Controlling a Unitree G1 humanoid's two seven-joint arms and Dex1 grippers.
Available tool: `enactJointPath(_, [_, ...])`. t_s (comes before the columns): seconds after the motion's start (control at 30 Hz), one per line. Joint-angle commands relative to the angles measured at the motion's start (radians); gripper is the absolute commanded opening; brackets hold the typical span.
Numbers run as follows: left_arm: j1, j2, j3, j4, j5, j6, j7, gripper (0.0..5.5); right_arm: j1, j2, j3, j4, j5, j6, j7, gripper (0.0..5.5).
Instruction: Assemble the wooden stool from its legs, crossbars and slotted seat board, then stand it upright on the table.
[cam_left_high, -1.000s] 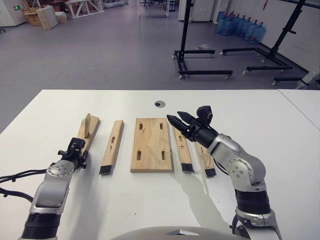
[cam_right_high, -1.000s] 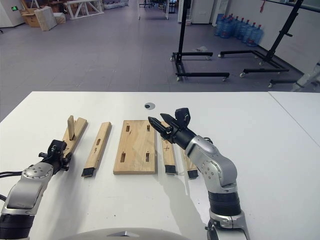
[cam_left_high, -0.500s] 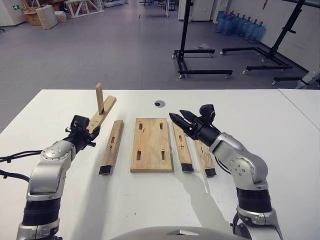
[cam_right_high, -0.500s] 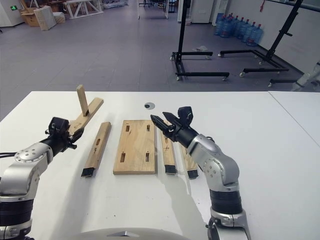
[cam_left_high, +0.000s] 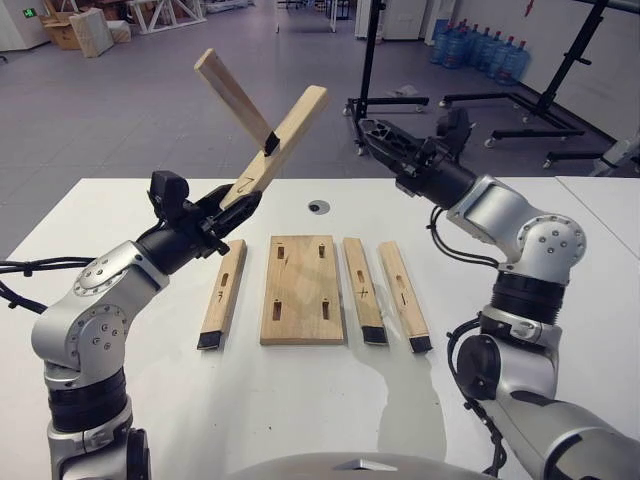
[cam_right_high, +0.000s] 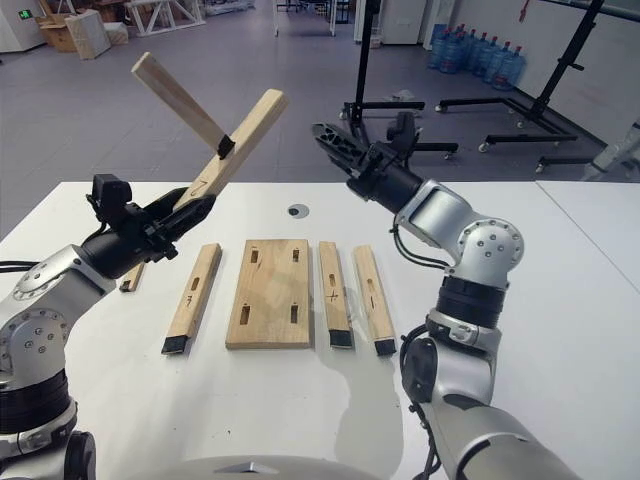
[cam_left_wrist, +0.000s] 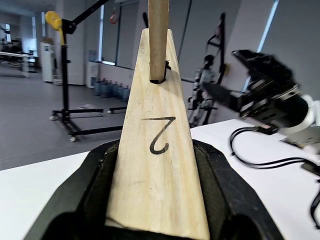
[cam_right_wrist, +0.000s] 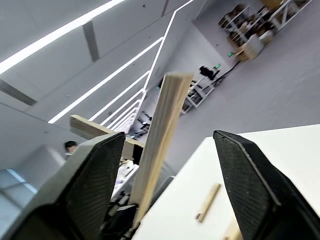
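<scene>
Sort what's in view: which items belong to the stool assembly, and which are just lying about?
Job: leg with crossbar, held by left end effector; slotted seat board; three loose legs.
Lying about: wheeled black stands; water bottles.

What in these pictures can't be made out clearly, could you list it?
Left wrist view: the crossbar's far end is cut off by the top edge; how deep it sits in the held leg is hidden by the leg.
Right eye view: a wooden piece on the table is mostly hidden by the left arm.
Eye views: the mark on the leftmost lying leg is too small to read.
</scene>
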Motion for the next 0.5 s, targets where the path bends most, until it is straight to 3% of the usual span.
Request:
enactJointPath(0.03, [-0.019, -0.028, 0.049, -0.004, -0.223, 0.059, 0.056, 2.01, 0.048, -0.004, -0.009, 0.045, 0.112, 0.016, -0.005, 3.25])
enactJointPath(0.23, [0.02, -0.03, 0.077, 0.061, -0.583, 0.086, 0.131, 2.01, 0.04, -0.04, 0.022, 0.076, 0.146, -0.001, 0.089, 3.25])
enactJointPath(0.43, [0.054, -0.008, 0.015, 0.105, -0.652, 0.078, 0.161, 2.01, 0.052, -0.014, 0.071, -0.031, 0.199, -0.052, 0.085, 3.25])
enactJointPath(0.5, [0.06, -0.005, -0.001, 0.103, -0.657, 0.072, 0.161, 2.01, 0.059, -0.009, 0.09, -0.055, 0.204, -0.07, 0.076, 3.52])
